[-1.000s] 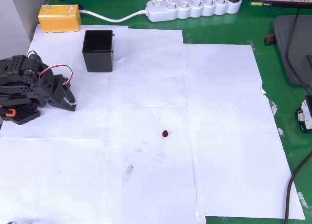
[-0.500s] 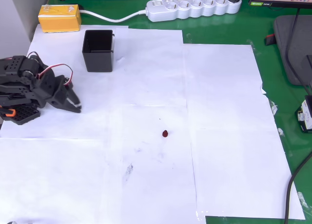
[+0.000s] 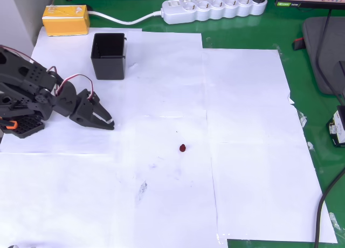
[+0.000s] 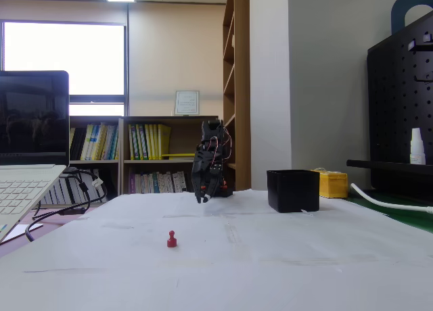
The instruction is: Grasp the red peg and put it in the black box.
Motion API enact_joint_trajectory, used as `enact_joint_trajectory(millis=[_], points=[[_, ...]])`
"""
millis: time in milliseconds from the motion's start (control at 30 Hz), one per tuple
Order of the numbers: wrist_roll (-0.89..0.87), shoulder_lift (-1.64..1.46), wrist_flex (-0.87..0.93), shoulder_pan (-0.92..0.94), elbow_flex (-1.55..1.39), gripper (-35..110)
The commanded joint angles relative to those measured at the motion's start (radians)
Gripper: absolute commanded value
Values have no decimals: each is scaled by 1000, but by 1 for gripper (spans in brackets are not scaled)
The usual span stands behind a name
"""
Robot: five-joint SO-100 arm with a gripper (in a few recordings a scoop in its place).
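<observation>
The red peg (image 3: 183, 147) stands alone on the white paper near the middle of the table, also seen upright in the fixed view (image 4: 172, 239). The black box (image 3: 108, 55) sits open-topped at the upper left of the overhead view and to the right in the fixed view (image 4: 293, 190). My black arm reaches out from the left edge, and its gripper (image 3: 109, 122) points right, well left of the peg and below the box. The fingers look closed together with nothing between them. In the fixed view the gripper (image 4: 201, 199) hangs a little above the paper, behind the peg.
A yellow box (image 3: 66, 19) and a white power strip (image 3: 214, 8) lie along the far edge. White paper sheets (image 3: 248, 151) cover the green mat. A laptop (image 4: 27, 162) stands at the left of the fixed view. Dark cables (image 3: 323, 205) run along the right side.
The arm has unfolded from its tucked pose and the gripper has swung right, toward the peg. The peg and the box have not moved.
</observation>
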State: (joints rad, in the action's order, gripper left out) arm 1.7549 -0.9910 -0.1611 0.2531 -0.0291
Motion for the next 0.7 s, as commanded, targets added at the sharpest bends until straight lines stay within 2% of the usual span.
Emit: enact_joint_trajectory(millis=[0, 200, 333, 500, 667], points=[[32, -215, -299, 35, 77, 0], [43, -499, -680, 64, 86, 0], [0, -592, -793, 69, 72, 0], [-6, -850, -1052, 67, 5, 0], [-29, -943, -1112, 52, -77, 0]])
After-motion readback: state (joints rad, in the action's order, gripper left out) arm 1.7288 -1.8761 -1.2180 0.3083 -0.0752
